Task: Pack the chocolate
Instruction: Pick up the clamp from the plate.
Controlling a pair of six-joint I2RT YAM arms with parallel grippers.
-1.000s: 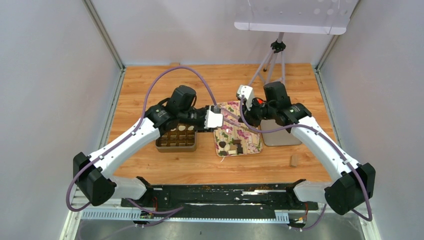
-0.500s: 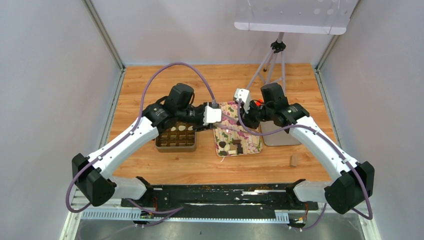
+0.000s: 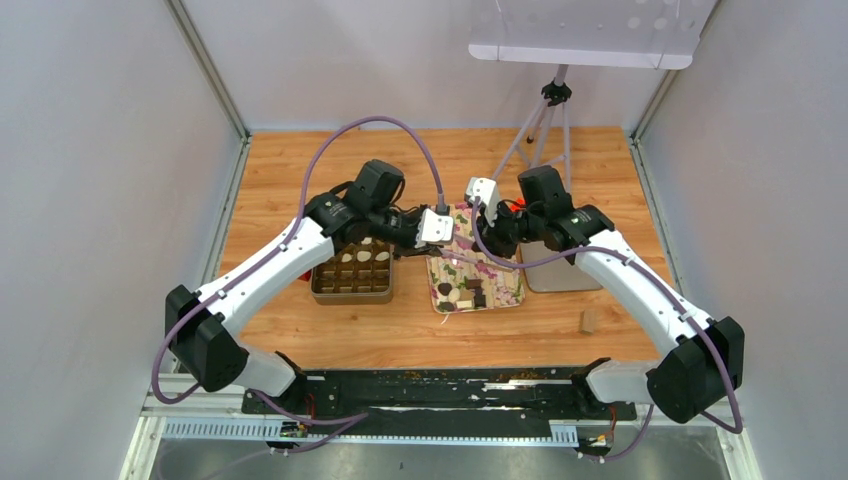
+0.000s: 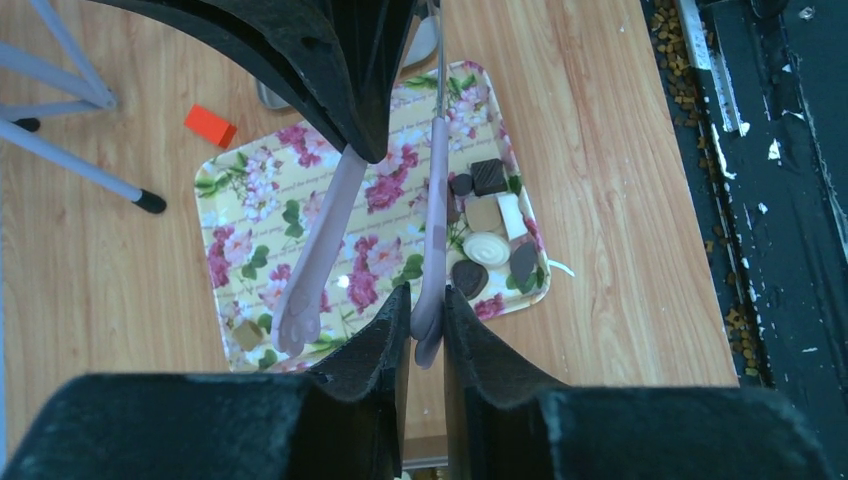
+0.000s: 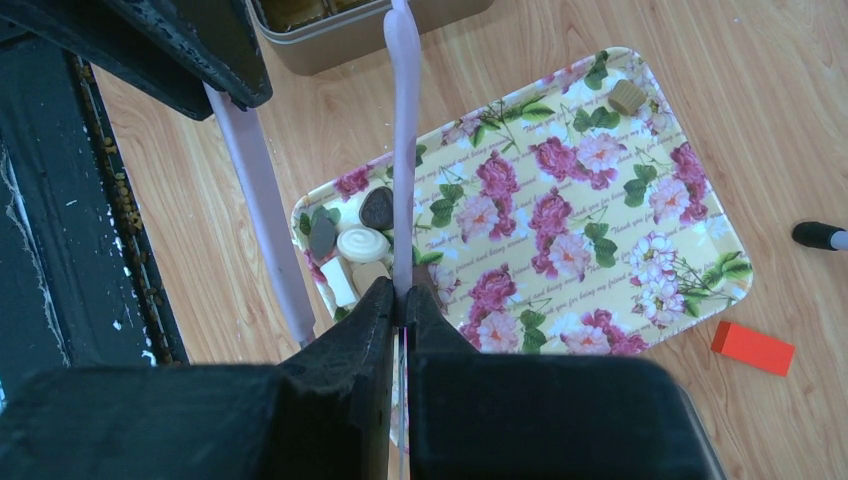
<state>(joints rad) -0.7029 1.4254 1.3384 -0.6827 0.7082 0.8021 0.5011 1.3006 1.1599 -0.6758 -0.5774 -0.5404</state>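
Chocolate pieces (image 4: 487,215) lie clustered at the floral tray's (image 4: 260,230) near corner, right of the divided tin (image 3: 350,297). Left end effector (image 4: 425,320) pinches one arm of the lilac tongs (image 4: 320,240); right end effector (image 5: 400,300) clamps the other, probably to pass them across.

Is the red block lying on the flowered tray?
No, the red block lies on the bare wooden table, apart from the edge of the flowered tray.
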